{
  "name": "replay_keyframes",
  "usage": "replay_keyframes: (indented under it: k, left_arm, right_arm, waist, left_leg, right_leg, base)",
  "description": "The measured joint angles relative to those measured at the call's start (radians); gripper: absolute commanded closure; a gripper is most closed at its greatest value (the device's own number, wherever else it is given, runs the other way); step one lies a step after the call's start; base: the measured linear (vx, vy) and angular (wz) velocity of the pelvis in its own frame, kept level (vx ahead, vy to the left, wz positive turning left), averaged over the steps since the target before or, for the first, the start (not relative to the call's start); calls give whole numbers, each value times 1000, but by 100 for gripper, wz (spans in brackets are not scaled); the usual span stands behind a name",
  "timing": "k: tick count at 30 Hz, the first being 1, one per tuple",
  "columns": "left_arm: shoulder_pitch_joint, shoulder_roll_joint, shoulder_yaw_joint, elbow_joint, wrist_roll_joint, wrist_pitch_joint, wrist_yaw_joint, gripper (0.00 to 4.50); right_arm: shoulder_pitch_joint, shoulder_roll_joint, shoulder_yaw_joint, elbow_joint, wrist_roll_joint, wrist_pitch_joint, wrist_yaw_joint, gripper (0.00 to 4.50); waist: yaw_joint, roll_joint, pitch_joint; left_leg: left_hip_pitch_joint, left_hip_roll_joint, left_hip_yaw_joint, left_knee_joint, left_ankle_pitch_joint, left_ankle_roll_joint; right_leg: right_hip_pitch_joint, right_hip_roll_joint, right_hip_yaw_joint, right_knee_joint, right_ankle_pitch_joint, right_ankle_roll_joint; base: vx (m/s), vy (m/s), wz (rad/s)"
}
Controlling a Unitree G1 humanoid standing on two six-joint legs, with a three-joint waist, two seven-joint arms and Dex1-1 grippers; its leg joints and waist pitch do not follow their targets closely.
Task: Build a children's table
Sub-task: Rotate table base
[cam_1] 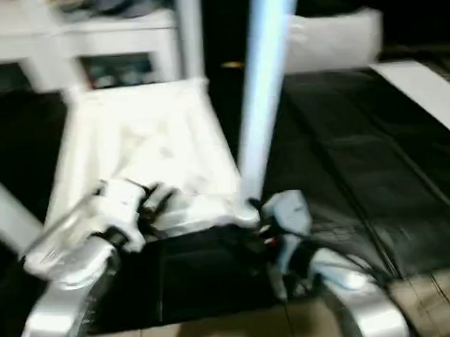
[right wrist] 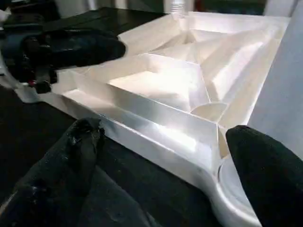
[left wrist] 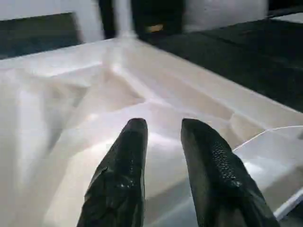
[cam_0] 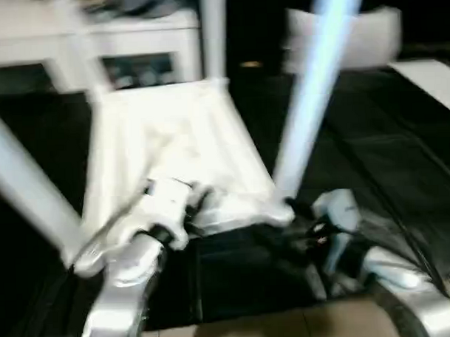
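Tabletop [cam_0: 173, 152]: upside down on the dark mat [cam_0: 372, 156], legs standing.
Left gripper [left wrist: 163, 142]: slightly parted, empty.
Right gripper [right wrist: 161, 156]: wide, straddling the near corner.
Advice: steady that corner before pressing the leg [cam_0: 311, 99].

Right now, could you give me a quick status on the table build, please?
Left gripper part open over the table top, holding nothing. Right gripper wide open at the near corner. Legs standing in sockets. Nothing in the way.

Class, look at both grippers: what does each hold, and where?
Nothing. The left gripper hovers open over the table top; the right gripper stands wide open at its corner.
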Motion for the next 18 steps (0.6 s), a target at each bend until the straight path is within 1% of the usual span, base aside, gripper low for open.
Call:
replay_keyframes:
  k: [1,2,3,4,5,6,7,8,9,10,11,13,14,15,16,18]
  left_arm:
    - [3,-7,-6,0,3,0,1,313]
    - [6,-11,-16,-1,5,0,1,313]
    - [7,-8,-22,-8,10,0,4,313]
    - [4,-4,-23,-12,12,-7,7,313]
    - [2,3,-22,-17,11,-19,10,295]
    - [0,20,-21,-25,7,-34,7,295]
    - [4,39,-17,-35,-5,-35,-10,295]
    - [12,57,-15,-42,-16,-34,-27,295]
    - [22,84,-11,-44,-24,-27,-53,267]
    - [30,91,-11,-44,-26,-22,-65,267]
    - [31,99,-14,-44,-33,-19,-85,260]
    - [31,124,-23,-54,-54,-8,-141,249]
    - [31,139,-31,-62,-72,-3,-170,236]
    - [31,159,-36,-74,-91,4,-205,223]
    - [31,169,-36,-84,-108,10,-224,216]
    - [39,199,-29,-116,-165,35,-270,213]
  right_arm:
    - [0,-2,-5,2,0,-11,2,0]
    - [0,-2,-6,3,0,-21,3,0]
    - [-1,0,-8,5,1,-33,3,0]
    - [-1,3,-11,8,1,-41,2,0]
    - [-1,4,-12,9,2,-47,2,0]
    - [-2,-1,-13,12,13,-48,10,0]
    - [-3,-1,-7,18,25,-43,19,0]
    - [-4,3,-1,18,33,-40,24,0]
    - [-4,12,-2,18,41,-40,24,0]
    - [-6,15,-3,18,43,-40,24,0]
    - [-8,16,-2,18,43,-42,23,0]
    - [-20,23,-2,20,40,-49,12,0]
    - [-29,31,-2,24,30,-60,-4,0]
    - [-41,39,-2,31,10,-73,-32,0]
    - [-42,40,-5,36,-7,-82,-54,0]
    - [-43,41,-8,55,-20,-75,-91,0]
  waist:
    - [13,1,-1]
    - [30,-4,-1]
    - [54,1,-3]
    - [65,4,-5]
    - [73,10,-8]
    - [76,31,-16]
    - [71,33,-17]
    - [65,31,-17]
    - [58,29,-17]
    - [54,29,-17]
    - [47,28,-17]
    - [30,21,-16]
    - [21,16,-14]
    - [10,12,-11]
    - [5,8,-9]
    - [-7,0,-7]
  left_leg:
    - [-8,6,20,23,-10,23]
    - [-1,8,42,45,-11,31]
    - [-2,1,49,79,-18,43]
    - [1,2,53,86,-19,43]
    - [9,9,53,65,-19,49]
    - [21,26,59,25,-17,13]
    - [28,25,66,25,-16,7]
    - [26,21,67,25,-17,8]
    - [26,18,71,30,-21,15]
    - [26,18,74,33,-23,17]
    - [26,15,76,33,-23,18]
    - [29,12,89,33,-26,13]
    - [30,12,94,32,-26,13]
    - [32,12,96,32,-26,13]
    - [39,12,96,29,-24,10]
    - [45,12,98,20,-22,7]
  right_leg:
    - [-1,-4,1,0,-2,3]
    - [-6,-6,16,3,-2,3]
    - [-7,-17,22,4,-2,7]
    - [-8,-22,24,5,-2,9]
    - [-8,-23,25,5,3,7]
    - [-5,-19,19,7,2,9]
    - [-6,-16,29,4,5,6]
    - [-6,-12,43,0,7,1]
    - [-5,-3,65,-5,11,-6]
    - [-3,3,78,-9,12,-8]
    - [-3,3,84,-13,15,-8]
    - [-5,2,101,-14,25,1]
    - [-4,1,106,-14,27,9]
    - [-4,1,108,-14,21,24]
    - [-5,1,108,-14,19,27]
    - [-5,1,110,-16,16,32]
  base:
    - [-8,-79,43]
    - [0,0,0]
    - [0,0,0]
    - [0,0,0]
    - [2,82,4]
    - [2,82,4]
    - [11,114,2]
    - [14,137,7]
    - [-3,198,3]
    - [-11,130,1]
    - [-37,105,-4]
    - [-25,34,-2]
    - [-75,31,-11]
    - [-90,27,-15]
    - [-61,2,-10]
    - [0,0,0]
